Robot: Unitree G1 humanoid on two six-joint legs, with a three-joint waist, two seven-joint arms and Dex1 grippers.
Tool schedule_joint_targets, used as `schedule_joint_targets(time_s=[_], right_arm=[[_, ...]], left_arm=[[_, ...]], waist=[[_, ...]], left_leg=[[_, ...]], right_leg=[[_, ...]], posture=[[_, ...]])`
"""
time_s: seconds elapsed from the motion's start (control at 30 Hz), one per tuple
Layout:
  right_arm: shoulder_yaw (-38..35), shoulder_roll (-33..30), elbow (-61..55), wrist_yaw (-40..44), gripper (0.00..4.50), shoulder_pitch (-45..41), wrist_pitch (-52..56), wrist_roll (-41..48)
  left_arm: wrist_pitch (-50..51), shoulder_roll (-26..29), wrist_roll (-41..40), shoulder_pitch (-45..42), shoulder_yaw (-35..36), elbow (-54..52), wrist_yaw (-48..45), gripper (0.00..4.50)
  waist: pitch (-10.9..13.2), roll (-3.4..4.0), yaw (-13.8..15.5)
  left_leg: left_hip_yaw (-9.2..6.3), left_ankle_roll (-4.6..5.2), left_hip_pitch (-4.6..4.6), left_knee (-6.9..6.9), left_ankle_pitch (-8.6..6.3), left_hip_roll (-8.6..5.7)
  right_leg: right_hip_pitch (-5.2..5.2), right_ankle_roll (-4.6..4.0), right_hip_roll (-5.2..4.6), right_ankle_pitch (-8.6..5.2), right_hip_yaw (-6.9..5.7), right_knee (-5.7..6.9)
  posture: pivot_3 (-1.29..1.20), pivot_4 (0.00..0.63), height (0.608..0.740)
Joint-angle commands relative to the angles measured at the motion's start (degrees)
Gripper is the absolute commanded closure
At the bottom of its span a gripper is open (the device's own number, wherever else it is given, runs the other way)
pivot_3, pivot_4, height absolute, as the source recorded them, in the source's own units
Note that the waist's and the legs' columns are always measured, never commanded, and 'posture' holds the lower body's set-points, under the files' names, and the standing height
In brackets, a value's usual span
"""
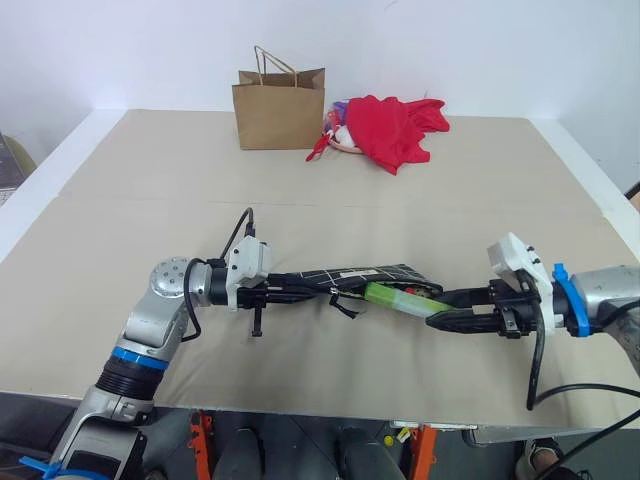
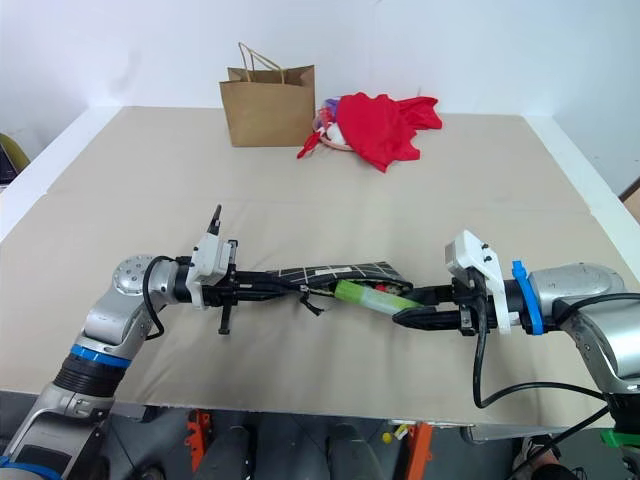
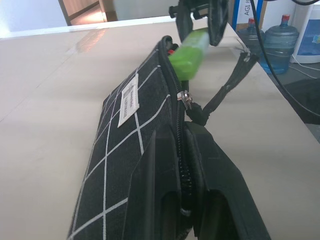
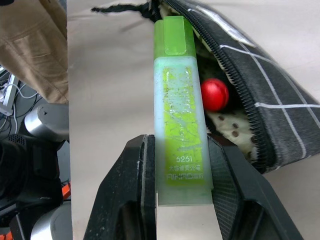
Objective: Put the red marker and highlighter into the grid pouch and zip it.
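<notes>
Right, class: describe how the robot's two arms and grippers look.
Both arms are silver-grey metal with blue rings and black cables looping near the wrists. Each wrist carries a white block. The left gripper and right gripper each have two black fingers, broad up close.

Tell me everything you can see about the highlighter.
The highlighter is a chunky light green pen with a translucent body, printed lettering and a brighter green cap. The right end effector clamps its rear end, cap pointing into the open mouth of the grid pouch, beside the red marker inside.
</notes>
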Motion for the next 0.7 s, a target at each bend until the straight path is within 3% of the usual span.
schedule_joint_targets(time_s=[0.03,0.53,0.6,0.7], right_arm=[[0.7,-0.7,0.0,0.5,3.44,-2.2,1.3,0.3],[8.6,0.8,1.1,-1.2,3.44,-11.0,9.0,-1.0],[8.7,2.2,1.1,-2.0,2.36,-12.4,9.6,-0.4],[8.3,3.1,0.2,-1.9,1.36,-12.5,8.1,-0.6]], left_arm=[[0.2,0.3,-1.4,0.6,0.6,-2.4,0.2,4.5],[0.4,-0.3,-1.5,1.3,-0.2,-3.6,0.7,4.5],[0.4,-0.3,-1.5,1.5,-0.1,-3.6,0.9,4.5],[0.5,-0.2,-1.5,1.8,0.0,-3.9,1.0,4.5]], waist=[[0.0,0.0,0.0],[0.0,0.0,-0.1],[0.0,0.0,-0.1],[0.0,0.0,-0.1]], left_leg=[[0.0,0.0,0.0,0.0,0.0,0.0],[0.0,0.0,-0.01,-0.01,0.0,0.0],[0.0,0.0,-0.01,0.0,0.0,0.0],[0.0,0.0,-0.01,-0.01,0.0,0.0]], right_leg=[[0.0,0.0,0.0,0.0,0.0,0.0],[-0.02,0.0,0.0,0.0,-0.01,0.0],[-0.03,0.0,0.0,0.0,0.0,0.0],[-0.03,-0.01,0.0,0.0,-0.01,0.0]], posture=[[0.0,0.15,0.74],[0.0,0.15,0.74],[0.0,0.15,0.74],[0.0,0.15,0.74]])
